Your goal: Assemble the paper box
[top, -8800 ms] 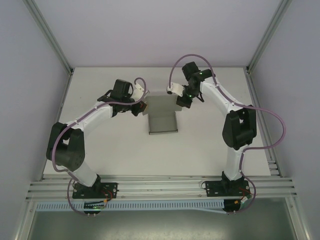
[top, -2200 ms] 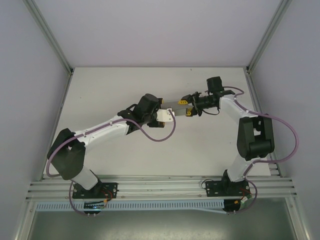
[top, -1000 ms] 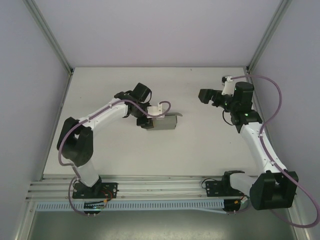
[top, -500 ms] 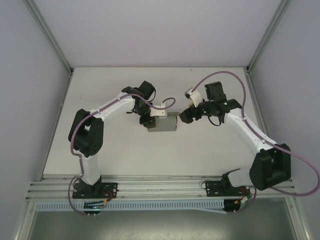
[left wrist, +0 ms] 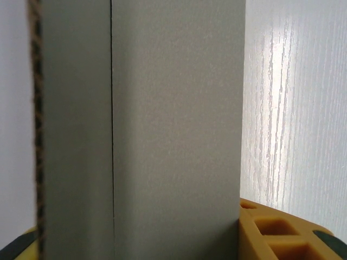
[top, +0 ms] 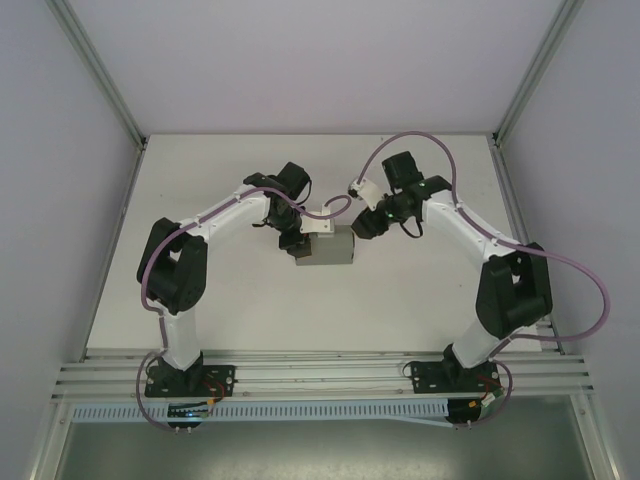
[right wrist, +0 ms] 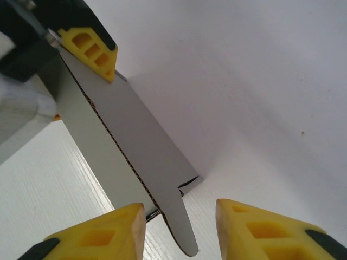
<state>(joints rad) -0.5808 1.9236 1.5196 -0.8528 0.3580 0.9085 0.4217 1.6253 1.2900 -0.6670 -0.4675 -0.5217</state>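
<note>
Top view: paper box [top: 327,248] noted at centre of surface [top: 200,300], left pincer [top: 295,238] on its left end, right pincer [top: 362,228] at its right. Left wrist: left pincer clamped on paper box. Right wrist: jaws apart astride end tab [right wrist: 181,227]. Flap-folding judged underway; tab to be pinched, then tucked.

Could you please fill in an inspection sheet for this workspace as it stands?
Surface: white table.
Job's things: grey paper box mid-table, a tab projecting at its right end.
Clutter: nothing seen.
End effectors: left end effector shut on the paper box; right end effector open, fingers either side of the tab.
Cables: purple cables looped along both arms.
Surroundings: pale walls, aluminium rails at the near edge.
</note>
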